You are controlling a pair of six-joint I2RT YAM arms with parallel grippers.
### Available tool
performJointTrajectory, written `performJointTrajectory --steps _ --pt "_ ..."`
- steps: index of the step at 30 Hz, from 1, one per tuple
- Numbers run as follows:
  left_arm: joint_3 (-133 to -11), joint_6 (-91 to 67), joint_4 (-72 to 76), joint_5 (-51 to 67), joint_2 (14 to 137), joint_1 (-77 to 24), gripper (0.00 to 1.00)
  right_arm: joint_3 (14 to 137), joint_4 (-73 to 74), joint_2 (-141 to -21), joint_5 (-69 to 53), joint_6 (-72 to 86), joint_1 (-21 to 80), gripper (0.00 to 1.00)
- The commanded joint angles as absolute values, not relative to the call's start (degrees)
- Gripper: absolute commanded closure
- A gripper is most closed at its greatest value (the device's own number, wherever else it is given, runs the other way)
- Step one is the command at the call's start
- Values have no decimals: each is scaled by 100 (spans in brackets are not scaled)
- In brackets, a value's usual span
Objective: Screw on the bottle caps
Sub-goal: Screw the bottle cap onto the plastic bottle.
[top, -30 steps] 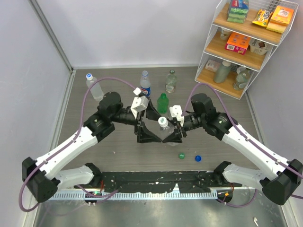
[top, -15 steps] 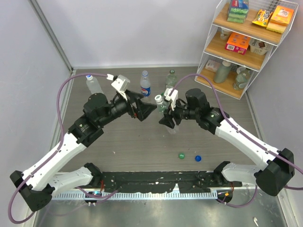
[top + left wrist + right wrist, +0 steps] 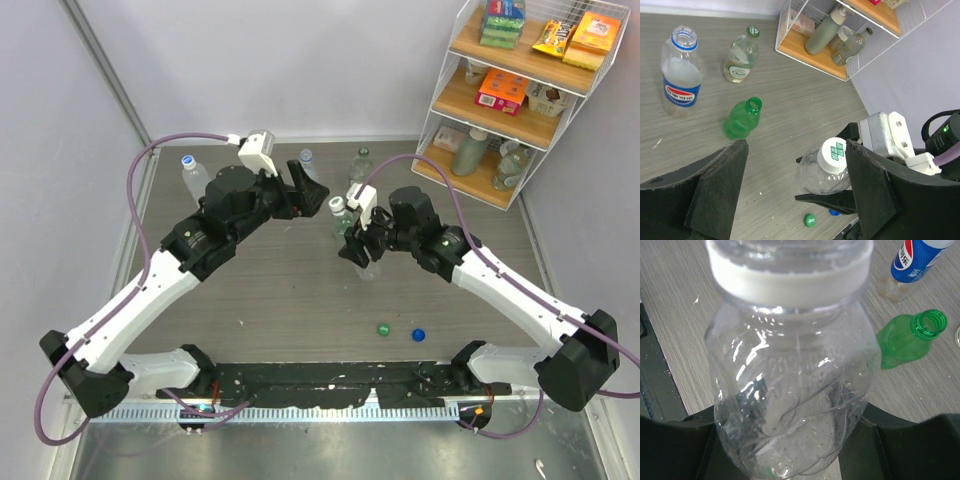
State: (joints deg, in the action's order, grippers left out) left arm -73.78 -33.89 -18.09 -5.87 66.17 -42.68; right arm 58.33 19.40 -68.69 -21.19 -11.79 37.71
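Note:
My right gripper (image 3: 358, 250) (image 3: 790, 452) is shut on the plain clear bottle (image 3: 352, 238) (image 3: 790, 390), which carries the white cap (image 3: 338, 204) (image 3: 833, 155) on its neck. My left gripper (image 3: 305, 187) (image 3: 797, 192) hangs open up and to the left of that bottle, holding nothing. The open green bottle (image 3: 742, 120) (image 3: 905, 340) and the open cola bottle (image 3: 682, 75) (image 3: 306, 159) stand behind. Loose on the table near the front lie the green cap (image 3: 383, 327) (image 3: 810, 219) and the blue cap (image 3: 418, 335).
A clear bottle with a dark green cap (image 3: 361, 168) (image 3: 742, 54) stands at the back. Another clear bottle (image 3: 195, 178) stands back left by the wall. A wire shelf (image 3: 510, 100) with snacks and bottles fills the back right corner.
My left gripper drew away from the capped clear bottle and swung up and back. My right gripper carried the bottle back and a little left, still holding it.

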Motion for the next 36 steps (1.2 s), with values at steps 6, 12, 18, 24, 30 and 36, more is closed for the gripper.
performJointTrajectory --steps 6,12,18,24,30,36 --pt "-8164 -4192 -2548 -598 7171 -4280 23 6117 1978 -7058 -1987 -1292 3771 99" --pt "-8384 -4306 -2909 -536 7479 -4280 25 6100 1881 -7101 -1881 -1301 3771 99" --pt "-8508 -4324 -2918 -282 7655 -4280 28 6108 1872 -7154 -1837 -1274 3779 99" --pt "-8473 -4342 -2891 -149 7708 -4280 29 6108 1898 -7172 -1802 -1310 3806 99" --pt "-8508 -4298 -2874 156 7813 -4280 36 6117 1890 -7189 -1784 -1318 3814 99" --pt "-8551 -4298 -2839 466 7945 -4280 43 6126 1916 -7207 -1784 -1327 3823 99"
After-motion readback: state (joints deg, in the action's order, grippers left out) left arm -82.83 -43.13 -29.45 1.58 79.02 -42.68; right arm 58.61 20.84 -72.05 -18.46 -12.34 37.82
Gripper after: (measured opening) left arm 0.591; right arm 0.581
